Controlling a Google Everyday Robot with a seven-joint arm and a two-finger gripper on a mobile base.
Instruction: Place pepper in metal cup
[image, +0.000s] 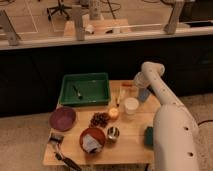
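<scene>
table (131, 146): light wood, with many things on top
green tray (64, 90): at the back left corner
pepper (127, 85): red-orange, by the back edge, just right of the green tray
gripper (134, 84): low at the back right corner, right next to the pepper; touching or not, cannot tell
red-brown bowl (85, 135): near the front edge
metal cup (113, 133): shiny, upright, just right of the red-brown bowl
white cup (131, 105): between the pepper and the metal cup
grapes (99, 119): dark, in the middle
</scene>
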